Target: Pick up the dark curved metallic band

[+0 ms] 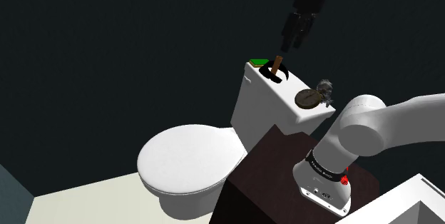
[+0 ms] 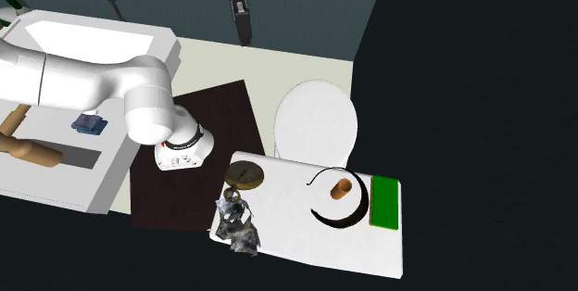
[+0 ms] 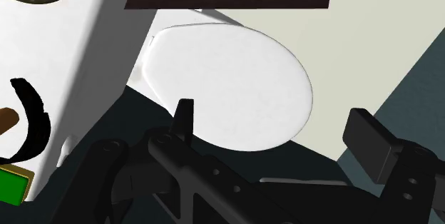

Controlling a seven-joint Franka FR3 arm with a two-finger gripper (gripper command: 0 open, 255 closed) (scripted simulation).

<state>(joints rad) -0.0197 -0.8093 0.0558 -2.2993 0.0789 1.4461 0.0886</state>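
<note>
**Mia:** How many claws are there?

**Tom:** One. The black claw (image 1: 292, 44) hangs high up in the air. Its two fingers (image 3: 184, 115) stand wide apart, and it has nothing in it.

**Mia:** Where is the dark curved band?

**Tom:** There is one band (image 1: 277, 81). It lies flat on the toilet tank's top (image 2: 296, 234), below the claw and well apart from it. No finger touches it.

**Mia:** What else is down there under the claw?

**Tom:** I count five things on the tank's top. One is the band. One brown peg (image 2: 341, 188) stands inside the band's curve. One flat green block (image 2: 384, 202) lies just past the peg, on the far side from the robot's stand. One round dial (image 2: 245, 175) with little numbers lies at the other end, farther from the claw. One crumpled grey lump (image 2: 236, 224) sits just beside the dial.

**Mia:** And in the picture from the claw's own camera?

**Tom:** The white toilet lid (image 3: 228, 80) shows between the two fingers, far below them. It is shut. The band (image 3: 41, 119) is off to one side of the claw, outside the gap between the fingers. The peg (image 3: 6, 121) and the green block (image 3: 11, 185) are next to it.

**Mia:** What does the arm sit on?

**Tom:** One dark brown box (image 1: 271, 165), right beside the toilet.
</note>
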